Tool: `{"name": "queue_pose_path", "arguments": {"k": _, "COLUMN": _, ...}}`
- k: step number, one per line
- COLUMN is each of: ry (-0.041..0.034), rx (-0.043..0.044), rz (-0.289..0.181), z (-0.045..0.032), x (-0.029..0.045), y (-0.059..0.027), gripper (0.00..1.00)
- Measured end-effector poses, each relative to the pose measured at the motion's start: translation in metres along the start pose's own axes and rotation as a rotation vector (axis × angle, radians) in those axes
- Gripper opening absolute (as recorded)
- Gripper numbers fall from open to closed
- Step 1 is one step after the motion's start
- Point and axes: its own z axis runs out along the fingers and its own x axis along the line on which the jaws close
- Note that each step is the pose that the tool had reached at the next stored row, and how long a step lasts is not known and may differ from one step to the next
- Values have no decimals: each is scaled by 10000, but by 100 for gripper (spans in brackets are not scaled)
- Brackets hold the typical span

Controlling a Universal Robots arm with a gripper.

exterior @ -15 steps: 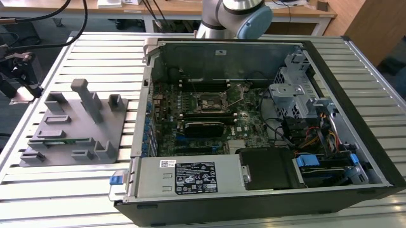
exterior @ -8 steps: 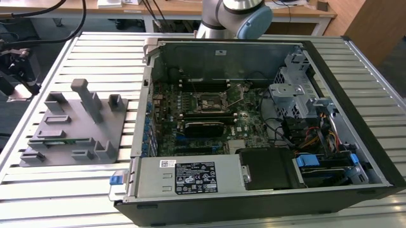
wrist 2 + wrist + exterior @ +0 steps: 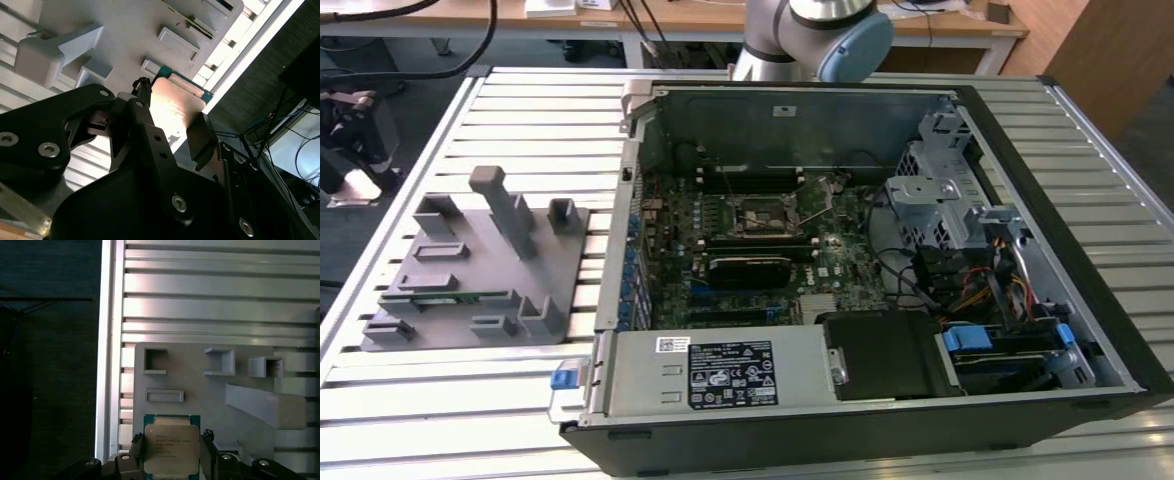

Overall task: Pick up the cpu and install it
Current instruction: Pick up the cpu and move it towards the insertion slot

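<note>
Gripper (image 3: 171,442) fingers (image 3: 136,444) clamped on two opposite edges of cpu (image 3: 170,455), metal top facing up, lifted clear of grey holder (image 3: 210,390). I judge edge grip spares underside contacts, holds chip level.

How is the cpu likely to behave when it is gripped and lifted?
The cpu looks like a thin, flat plate, so probably stiff and light. Its smooth metal top shines, so it may be slippery. The thin green edge seems easy to damage.

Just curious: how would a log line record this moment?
end effector: shut on chip | chip: lifted off grey tray | stage: pickup
</note>
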Motion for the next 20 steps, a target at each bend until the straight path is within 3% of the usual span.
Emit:
{"name": "queue_pose_path", "arguments": {"k": 10, "ry": -51, "rx": 0, "rz": -2, "z": -187, "x": -1, "y": 15, "gripper": 53}}
{"name": "queue_pose_path", "arguments": {"k": 20, "ry": -98, "rx": 0, "rz": -4, "z": -324, "x": -1, "y": 29, "gripper": 53}}
